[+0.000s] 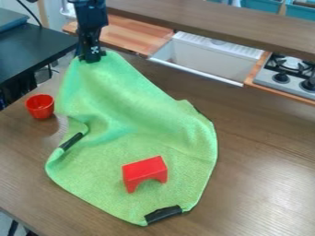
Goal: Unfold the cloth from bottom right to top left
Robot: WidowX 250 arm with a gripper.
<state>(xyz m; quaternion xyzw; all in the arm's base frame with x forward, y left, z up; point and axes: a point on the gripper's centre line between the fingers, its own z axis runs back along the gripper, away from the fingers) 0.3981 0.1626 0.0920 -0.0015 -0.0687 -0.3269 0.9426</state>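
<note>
one green cloth [148,120] lies on the brown table [265,184], running under the red arch block [144,170] and spreading out around it. the block, the landmark here, sits on the cloth with its arched opening at the bottom. up and to the left of the block, the black gripper [92,59] is closed on the cloth's top corner, which is lifted, with loose folds sloping down toward the block. one black strip [72,141] is on the cloth's edge left of the block, another [163,214] below it. a red cup [40,106] stands upright, beyond the cloth, up and left of the block. the white sink [209,57] and the stove [286,76] are up and right of the block.
</note>
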